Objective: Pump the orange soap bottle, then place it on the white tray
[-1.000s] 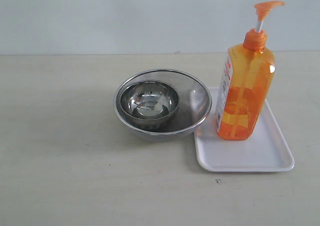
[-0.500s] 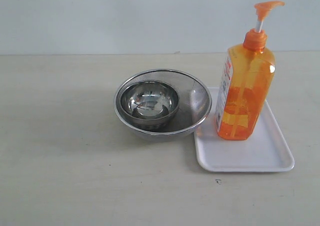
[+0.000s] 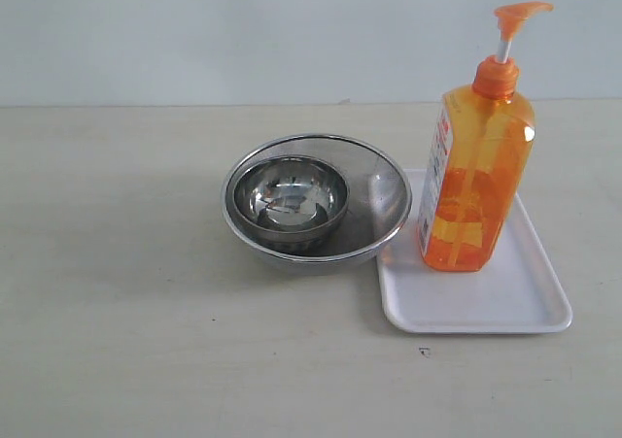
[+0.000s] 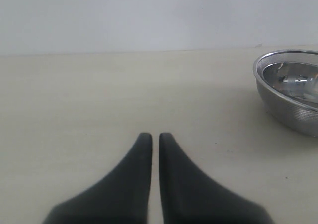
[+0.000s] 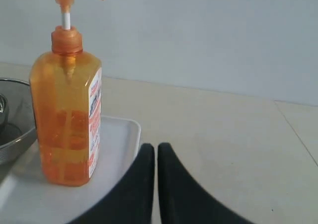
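Pale beige table (image 3: 117,341) carries two things directly: large steel bowl (image 3: 384,200) near centre, white tray (image 3: 486,307) at bowl's 3 o'clock, tray edge right against bowl's side.

Right of the frame: a translucent orange soap bottle (image 3: 476,181) with an orange pump head, a white stem and a white-and-red label. Lower right, a plain white tray (image 3: 486,304). Centre, mirror-bright silver steel bowls (image 3: 379,205). The counter (image 3: 126,292) is pale beige and the wall (image 3: 243,30) pale grey-blue. The left tool (image 4: 151,136) and right tool (image 5: 150,147) are matte black.
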{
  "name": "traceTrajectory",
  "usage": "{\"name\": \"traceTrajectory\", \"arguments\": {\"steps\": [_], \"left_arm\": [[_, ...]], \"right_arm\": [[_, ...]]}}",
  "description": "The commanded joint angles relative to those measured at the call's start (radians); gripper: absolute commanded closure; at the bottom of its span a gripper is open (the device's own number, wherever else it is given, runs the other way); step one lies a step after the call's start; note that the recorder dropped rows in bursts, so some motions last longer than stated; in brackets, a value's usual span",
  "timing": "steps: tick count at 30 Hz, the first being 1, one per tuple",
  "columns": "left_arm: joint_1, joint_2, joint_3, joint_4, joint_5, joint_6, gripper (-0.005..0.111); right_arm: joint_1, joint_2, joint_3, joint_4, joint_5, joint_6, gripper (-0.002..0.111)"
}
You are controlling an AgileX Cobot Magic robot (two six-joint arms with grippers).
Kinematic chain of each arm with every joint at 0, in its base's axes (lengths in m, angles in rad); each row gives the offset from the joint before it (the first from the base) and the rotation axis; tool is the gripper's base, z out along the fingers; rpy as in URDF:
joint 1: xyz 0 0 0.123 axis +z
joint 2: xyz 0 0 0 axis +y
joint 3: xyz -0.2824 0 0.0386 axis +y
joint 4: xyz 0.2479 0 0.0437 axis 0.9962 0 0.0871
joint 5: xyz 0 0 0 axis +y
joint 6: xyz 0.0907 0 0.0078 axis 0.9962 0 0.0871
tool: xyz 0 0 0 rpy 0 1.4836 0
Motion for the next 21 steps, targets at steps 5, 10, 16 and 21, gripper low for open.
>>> {"name": "traceTrajectory", "arguments": {"steps": [5,10,16,21], "left_arm": [[0.004,-0.004,0.004,-0.01,-0.001,-0.012,0.102],[0.004,-0.004,0.004,-0.01,-0.001,-0.012,0.102],[0.004,-0.004,0.004,-0.01,-0.001,-0.012,0.102],[0.004,-0.004,0.004,-0.01,-0.001,-0.012,0.102]], "right_arm": [[0.0,-0.056,0.005,0.004,0.038,-0.007,0.108],[-0.001,-0.105,0.031,0.004,0.02,-0.007,0.108],[-0.001,-0.145,0.106,0.004,-0.051,-0.007,0.108],[-0.001,-0.145,0.127,0.004,-0.063,-0.007,0.108]]}}
